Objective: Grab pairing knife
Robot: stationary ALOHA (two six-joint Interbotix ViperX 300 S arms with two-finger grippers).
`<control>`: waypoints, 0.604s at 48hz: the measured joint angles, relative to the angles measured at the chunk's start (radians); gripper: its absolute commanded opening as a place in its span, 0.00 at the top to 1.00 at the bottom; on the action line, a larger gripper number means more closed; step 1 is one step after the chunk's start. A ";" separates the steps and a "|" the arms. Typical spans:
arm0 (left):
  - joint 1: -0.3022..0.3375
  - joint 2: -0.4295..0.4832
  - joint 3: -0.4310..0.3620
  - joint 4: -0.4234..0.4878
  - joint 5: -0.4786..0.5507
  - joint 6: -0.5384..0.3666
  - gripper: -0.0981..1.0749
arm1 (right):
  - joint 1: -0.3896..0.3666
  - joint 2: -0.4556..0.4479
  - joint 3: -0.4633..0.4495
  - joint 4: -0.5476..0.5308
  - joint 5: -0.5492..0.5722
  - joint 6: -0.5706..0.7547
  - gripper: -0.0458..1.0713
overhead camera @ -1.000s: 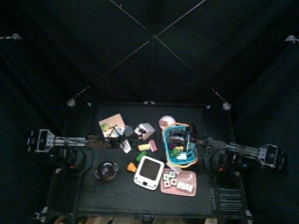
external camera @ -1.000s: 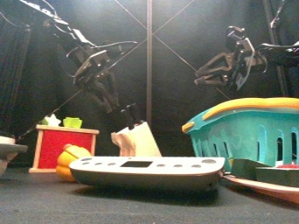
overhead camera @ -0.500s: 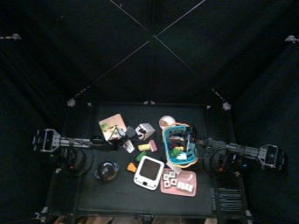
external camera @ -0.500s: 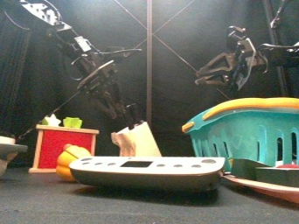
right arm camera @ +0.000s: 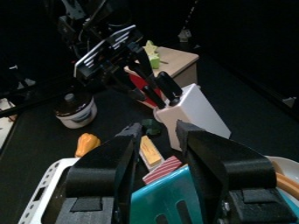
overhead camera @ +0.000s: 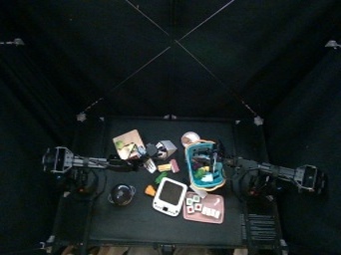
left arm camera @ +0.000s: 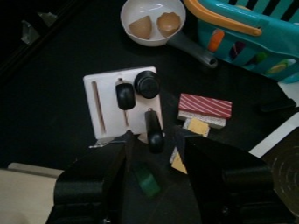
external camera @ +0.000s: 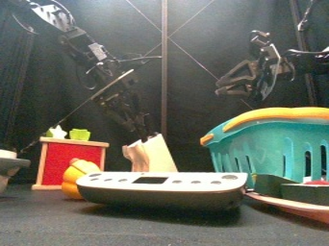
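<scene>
The desk [overhead camera: 134, 231] carries all items inside the black curtains.

Basket [external camera: 276, 144]: teal with a yellow rim, at 3 o'clock of the desk centre in the top view.

Scale [external camera: 161, 188]: white and grey, at 6 o'clock of the centre, close to it.

Knife block [left arm camera: 107, 104]: white, near the centre. In the front view it stands behind the scale. Black knife handles [left arm camera: 126, 94] project from its top. The paring knife cannot be told apart from the other handles.

Red box [external camera: 68, 159]: at 9 o'clock of the knife block in the front view.

Bowl [left arm camera: 156, 21]: white, holding two brown pieces.

Left gripper [external camera: 126, 101]: above the knife block, fingers spread wide, holding nothing.

Right gripper [external camera: 257, 69]: raised above the basket, fingers apart, holding nothing.
</scene>
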 measured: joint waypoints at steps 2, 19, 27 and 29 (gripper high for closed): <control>0.000 0.005 -0.005 0.000 0.000 0.000 0.25 | 0.000 0.000 -0.002 0.000 0.006 -0.002 0.26; 0.000 0.025 -0.011 0.000 0.002 0.000 0.45 | -0.002 -0.002 -0.002 0.002 0.026 -0.002 0.26; 0.000 0.025 -0.011 -0.002 0.002 -0.002 0.48 | 0.000 -0.002 -0.002 0.002 0.026 -0.002 0.26; 0.000 0.026 -0.012 0.000 0.002 0.000 0.48 | 0.000 -0.002 0.000 0.002 0.029 -0.002 0.26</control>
